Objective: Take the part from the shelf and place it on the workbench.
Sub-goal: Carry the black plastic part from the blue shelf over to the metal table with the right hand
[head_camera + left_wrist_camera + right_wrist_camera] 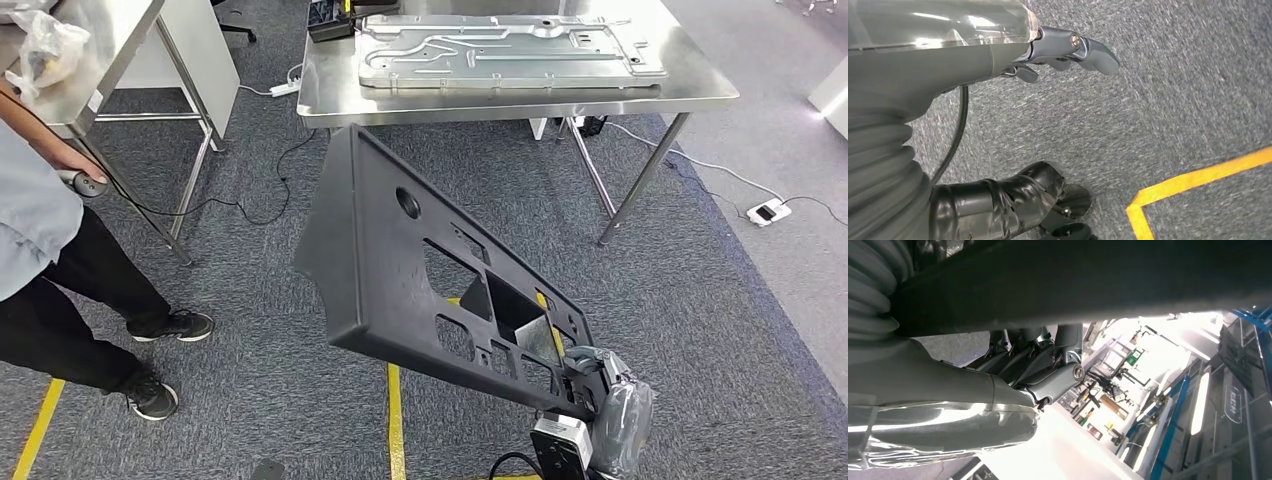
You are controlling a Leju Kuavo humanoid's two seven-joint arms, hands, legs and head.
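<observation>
The part is a large black plastic panel [400, 270] with several cut-outs, tilted up above the carpet in the head view. My right hand [603, 392] grips its lower right corner; in the right wrist view the fingers [1045, 362] curl up against the dark panel [1088, 275]. The steel workbench [700, 92] stands ahead beyond the panel's top end, with a silver metal plate [505, 50] lying on it. In the left wrist view my left hand [1063, 50] hangs over the grey carpet with nothing in it.
A person [40, 240] in dark trousers stands at the left, holding a controller [88, 182] beside a second steel table [95, 60]. Cables and a power strip [768, 212] lie on the carpet. Yellow floor tape [394, 420] runs under the panel.
</observation>
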